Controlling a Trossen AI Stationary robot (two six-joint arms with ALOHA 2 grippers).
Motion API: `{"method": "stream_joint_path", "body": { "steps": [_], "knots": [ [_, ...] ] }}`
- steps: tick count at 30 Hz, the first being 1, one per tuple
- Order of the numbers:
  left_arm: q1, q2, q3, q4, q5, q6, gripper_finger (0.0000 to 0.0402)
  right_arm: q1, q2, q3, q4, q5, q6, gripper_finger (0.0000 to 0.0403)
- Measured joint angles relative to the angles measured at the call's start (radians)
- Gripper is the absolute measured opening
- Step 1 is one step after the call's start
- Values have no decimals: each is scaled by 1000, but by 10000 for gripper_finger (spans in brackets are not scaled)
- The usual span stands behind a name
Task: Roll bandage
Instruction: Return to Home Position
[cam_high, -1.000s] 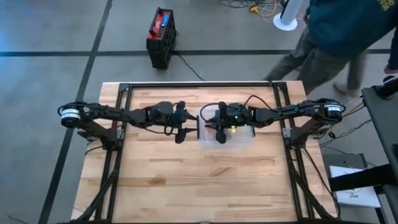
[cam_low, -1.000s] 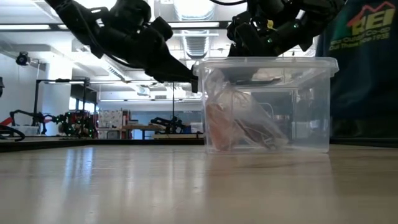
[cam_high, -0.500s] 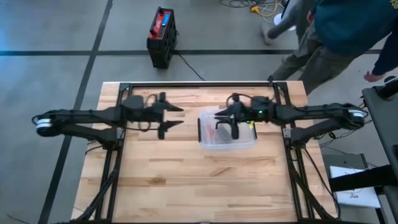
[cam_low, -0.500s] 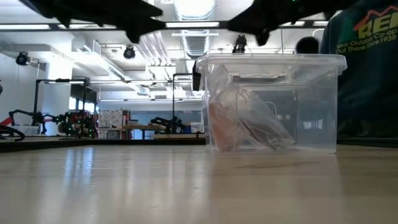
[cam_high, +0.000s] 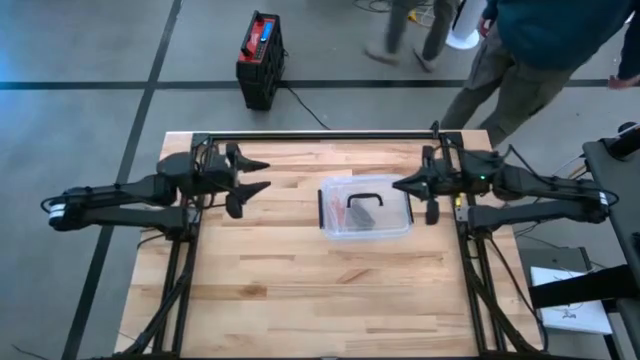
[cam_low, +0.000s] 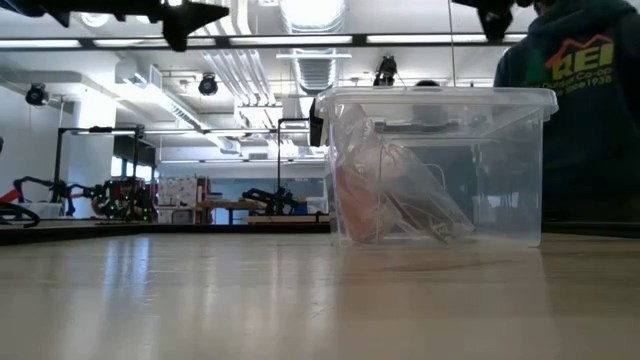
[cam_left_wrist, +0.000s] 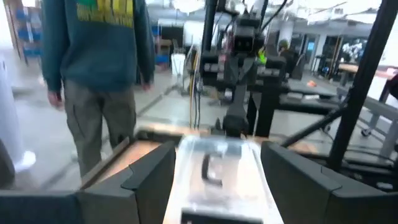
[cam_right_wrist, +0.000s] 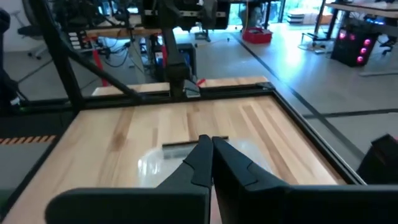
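A clear plastic box (cam_high: 365, 209) with a shut lid and a black handle (cam_high: 362, 200) stands on its base on the wooden table, right of the middle. In the low view a crumpled clear bag with something pinkish (cam_low: 385, 200) lies inside it; I cannot make out a bandage. My left gripper (cam_high: 262, 175) is open and empty, left of the box, with the box (cam_left_wrist: 217, 174) showing beyond its fingers. My right gripper (cam_high: 399, 185) is shut and empty, just off the box's right side, with its closed fingertips (cam_right_wrist: 208, 146) pointing toward the box.
A black metal frame (cam_high: 320, 135) runs along the table's far edge and sides. People stand and walk beyond the far right corner (cam_high: 540, 60). A red and black case (cam_high: 258, 60) sits on the floor behind the table. Bare wood (cam_high: 320, 290) lies near the front edge.
Both grippers have drawn back from the box and risen: the left toward the table's left edge, the right toward the right edge. The box has stayed on the table with its lid on.
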Motion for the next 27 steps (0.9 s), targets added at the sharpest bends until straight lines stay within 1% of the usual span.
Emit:
{"method": "stream_joint_path", "body": {
  "steps": [2,5,9,15,20,22,24,27],
  "knots": [
    [0,-27,-8,-56,0,-24,231,4,-40,-26,-13,1,-6,2],
    [0,-75,-54,-66,0,-34,231,8,-115,-99,-6,0,-14,1],
    [-1,-155,-163,-54,0,-5,231,8,-228,-240,67,0,15,1],
    [-1,-270,-393,93,2,-31,231,10,-443,-472,218,-8,79,0],
    [-1,-389,-553,201,2,-93,231,9,-675,-583,235,-18,82,0],
    [-1,-435,-600,218,1,-108,231,9,-686,-600,240,-20,91,0],
    [-1,-484,-598,130,1,-113,231,10,-674,-611,197,-24,108,0],
    [-1,-524,-600,82,1,-111,231,9,-630,-628,229,-26,143,0]
  ]
}}
